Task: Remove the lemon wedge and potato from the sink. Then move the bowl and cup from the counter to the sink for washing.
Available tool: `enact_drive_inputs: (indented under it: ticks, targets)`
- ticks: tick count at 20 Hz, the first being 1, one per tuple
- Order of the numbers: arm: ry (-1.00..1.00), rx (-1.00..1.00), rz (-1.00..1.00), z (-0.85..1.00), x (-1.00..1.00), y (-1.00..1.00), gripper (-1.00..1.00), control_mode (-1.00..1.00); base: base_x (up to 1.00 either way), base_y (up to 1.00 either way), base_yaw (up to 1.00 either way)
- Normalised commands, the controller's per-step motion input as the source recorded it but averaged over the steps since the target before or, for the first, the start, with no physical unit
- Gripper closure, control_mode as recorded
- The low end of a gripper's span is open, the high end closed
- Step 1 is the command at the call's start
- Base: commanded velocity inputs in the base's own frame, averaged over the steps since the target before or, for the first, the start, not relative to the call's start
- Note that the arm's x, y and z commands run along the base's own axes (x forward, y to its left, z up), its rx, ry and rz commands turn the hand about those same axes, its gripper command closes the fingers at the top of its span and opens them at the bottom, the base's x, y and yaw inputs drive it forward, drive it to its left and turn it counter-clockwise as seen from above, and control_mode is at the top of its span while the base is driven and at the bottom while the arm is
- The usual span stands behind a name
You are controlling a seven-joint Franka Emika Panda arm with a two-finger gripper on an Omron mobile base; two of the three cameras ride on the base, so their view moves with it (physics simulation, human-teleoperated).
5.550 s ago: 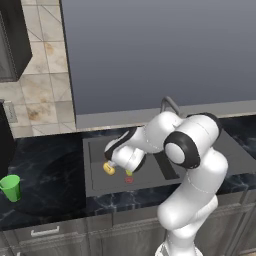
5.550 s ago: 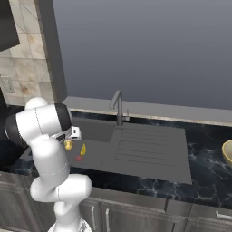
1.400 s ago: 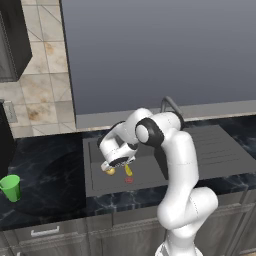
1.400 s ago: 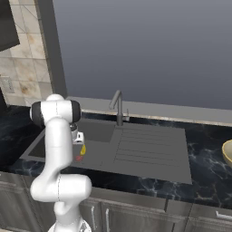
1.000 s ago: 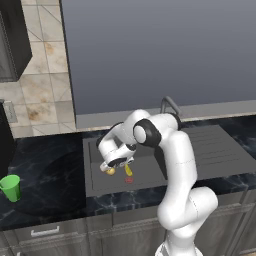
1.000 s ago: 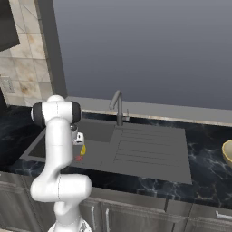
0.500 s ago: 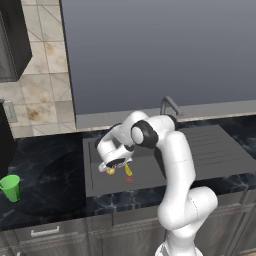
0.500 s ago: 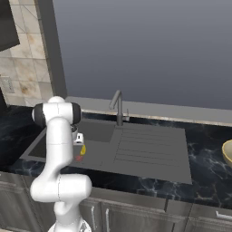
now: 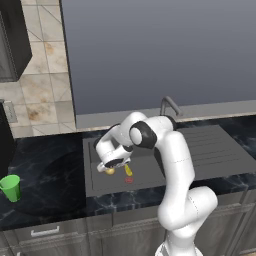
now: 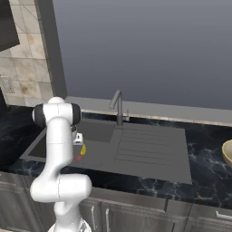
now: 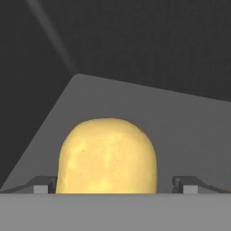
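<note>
My gripper (image 9: 111,167) is down in the sink (image 9: 100,186), open, straddling the yellow-tan potato (image 9: 110,171). In the hand view the potato (image 11: 108,155) sits between my two fingertips (image 11: 45,185), with my gripper (image 11: 115,186) open and a clear gap only on the right side. The bright yellow lemon wedge (image 9: 128,170) lies just right of the potato on the basin floor, and it shows beside my arm (image 10: 83,149) in the right base view. The green cup (image 9: 11,187) stands on the counter at far left. The tan bowl (image 10: 228,152) peeks in at the right edge.
A red drain (image 9: 129,179) lies just in front of the lemon wedge. The dark faucet (image 10: 117,106) rises behind the sink, and the ribbed drainboard (image 10: 149,147) stretches to its right. Black marble counter (image 9: 45,175) surrounds the basin.
The hand has sunk slightly lower and to the left, closer around the potato. The jaws stayed open and the potato and lemon wedge have not moved.
</note>
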Motion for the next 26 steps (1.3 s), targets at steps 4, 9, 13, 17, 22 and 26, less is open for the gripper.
enact_drive_inputs:
  ticks: [4, 9, 13, 17, 22, 26]
  targets:
    - [0.00, 0.00, 0.00, -0.12, 0.03, 0.06, 1.00, -1.00, 0.00, 0.00, 0.00]
    - [0.03, 0.00, 0.00, -0.12, 0.00, 0.05, 1.00, -1.00, 0.00, 0.00, 0.00]
    - [0.07, 0.00, 0.00, -0.10, 0.00, 0.00, 1.00, -1.00, 0.00, 0.00, 0.00]
    - [0.05, 0.00, 0.00, -0.08, 0.00, 0.00, 1.00, -1.00, 0.00, 0.00, 0.00]
    - [0.01, 0.00, 0.00, -0.01, -0.04, 0.00, 1.00, -1.00, 0.00, 0.00, 0.00]
    - [0.00, 0.00, 0.00, 0.01, -0.13, -0.01, 1.00, -1.00, 0.00, 0.00, 0.00]
